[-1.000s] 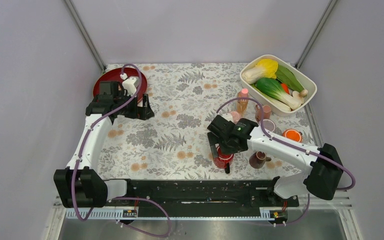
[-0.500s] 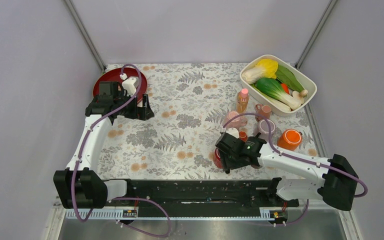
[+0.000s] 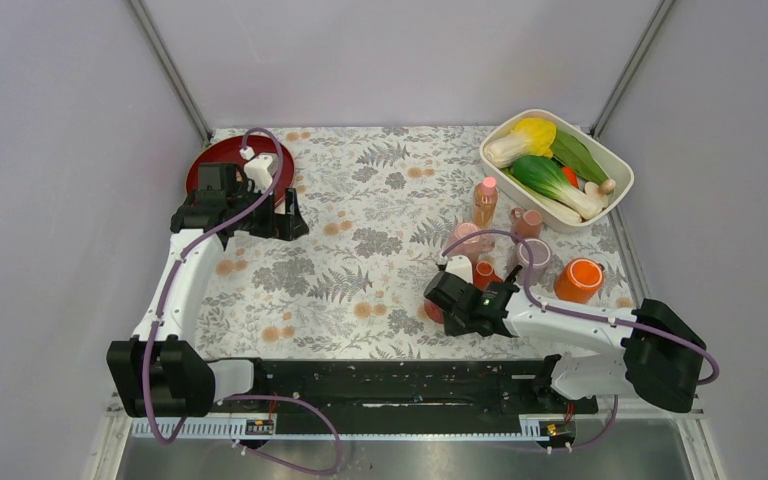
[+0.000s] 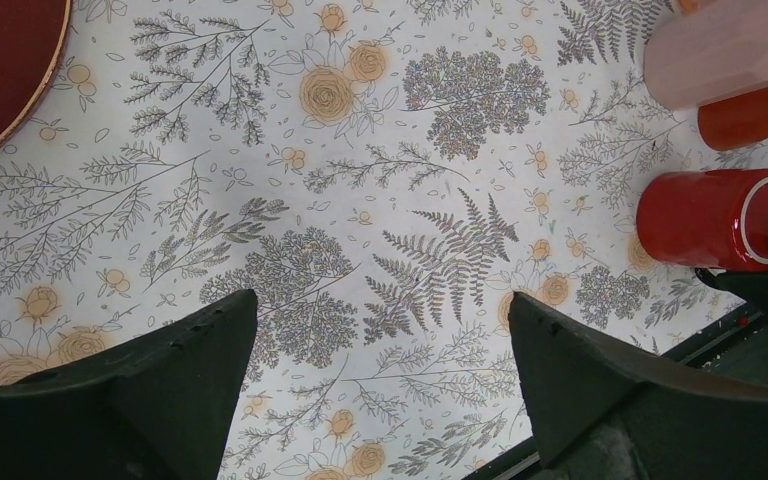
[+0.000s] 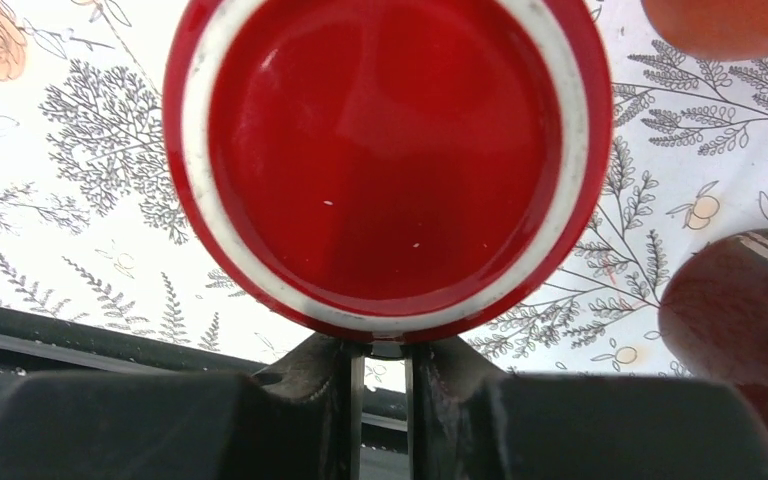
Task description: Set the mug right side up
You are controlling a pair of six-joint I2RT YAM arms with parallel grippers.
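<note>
The pale pink mug (image 3: 467, 241) rests behind my right arm, and the left wrist view shows its tapered body (image 4: 725, 50) standing on the cloth. My right gripper (image 3: 447, 303) is not on it. Its jaws (image 5: 378, 350) stand nearly together against the lower edge of a glossy red mug (image 5: 385, 150), whose white-ringed base fills that view. The part pinched is hidden by the mug's body. The red mug (image 4: 720, 218) stands upside down. My left gripper (image 4: 380, 330) hangs open over bare cloth at the far left (image 3: 290, 222).
A small orange cup (image 4: 750, 115) lies between the two mugs. A dark maroon mug (image 5: 750, 330) sits right of the red one. Further back are a pink cup (image 3: 535, 255), an orange cup (image 3: 580, 278), a bottle (image 3: 485, 200), a vegetable tub (image 3: 620, 160) and a dark red plate (image 3: 222, 160).
My right arm has dropped and drawn back toward the near edge. Its jaws have gone from wide open to nearly together at the red mug. The left arm has not moved.
</note>
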